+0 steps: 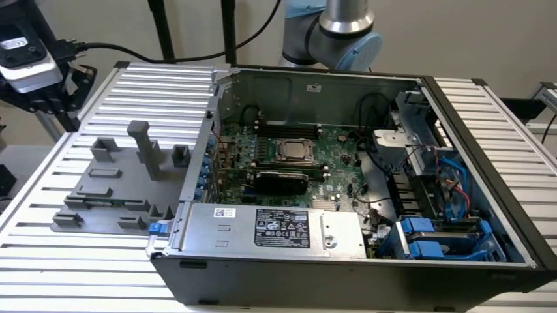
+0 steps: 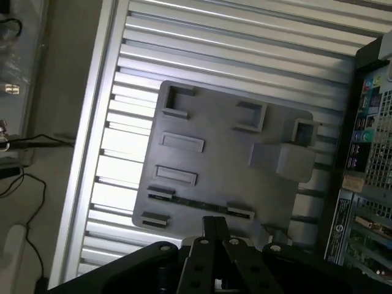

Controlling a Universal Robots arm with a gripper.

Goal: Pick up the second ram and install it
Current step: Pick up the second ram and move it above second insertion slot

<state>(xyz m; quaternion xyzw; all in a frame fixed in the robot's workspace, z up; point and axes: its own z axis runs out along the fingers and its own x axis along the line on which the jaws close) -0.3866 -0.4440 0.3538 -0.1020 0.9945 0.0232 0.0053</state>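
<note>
The second ram [image 2: 199,204] is a thin dark green stick standing on its long edge in the grey holder tray [image 2: 226,159], its ends held between small holder blocks. In the exterior view the ram [image 1: 111,201] rests near the tray's [image 1: 87,222] front edge, at the exterior view's left of the open computer case. In the wrist view my gripper [image 2: 214,223] hangs above the tray, just to the side of the ram. Its fingers [image 2: 209,233] are pressed together with nothing between them.
The open computer case [image 1: 487,150] holds a green motherboard [image 1: 335,176] with a CPU socket [image 1: 294,151], cables and blue drive bays [image 1: 435,238]. A tall grey post [image 1: 146,147] and several blocks stand on the tray. A ribbed aluminium table [image 1: 52,261] lies underneath; the arm's base [image 1: 344,32] stands behind the case.
</note>
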